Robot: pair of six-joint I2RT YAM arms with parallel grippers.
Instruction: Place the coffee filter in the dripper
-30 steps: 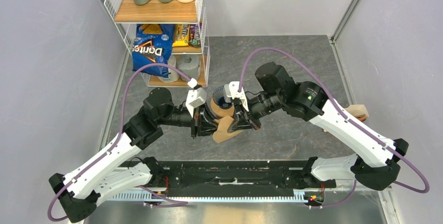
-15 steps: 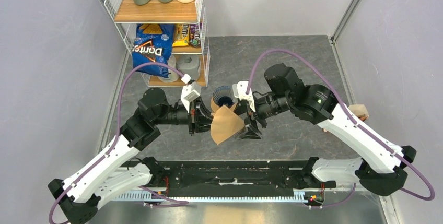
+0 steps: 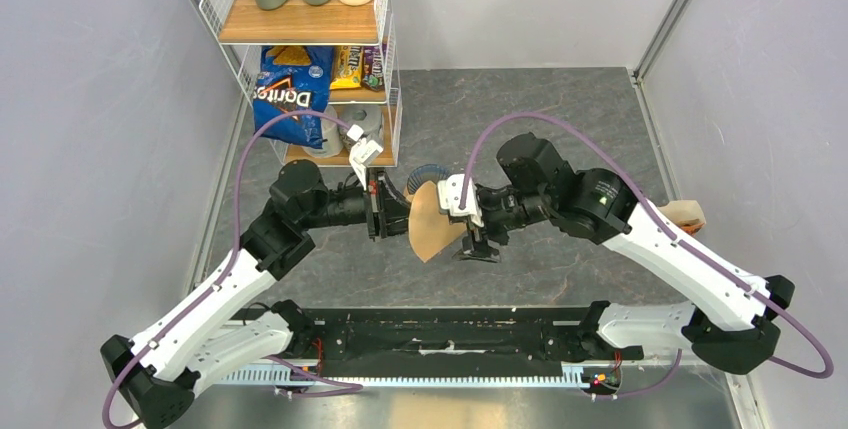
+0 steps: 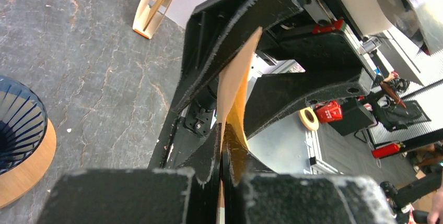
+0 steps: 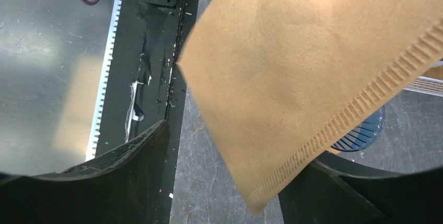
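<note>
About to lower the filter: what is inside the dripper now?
The left wrist view shows only bare blue ribs inside the dripper, which sits on a wooden ring. Part of it is out of frame, and the coffee filter mostly hides it from above.

Tan coffee filter point(image 5: 292, 72) with ridged seam, dark blue ribbed dripper point(image 4: 21, 125), grey-veined table point(image 4: 78, 51).

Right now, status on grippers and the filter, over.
Left gripper shut on filter edge. Right gripper open beside it, not gripping. Filter in the air, not in dripper. Nothing seen in dripper.
</note>
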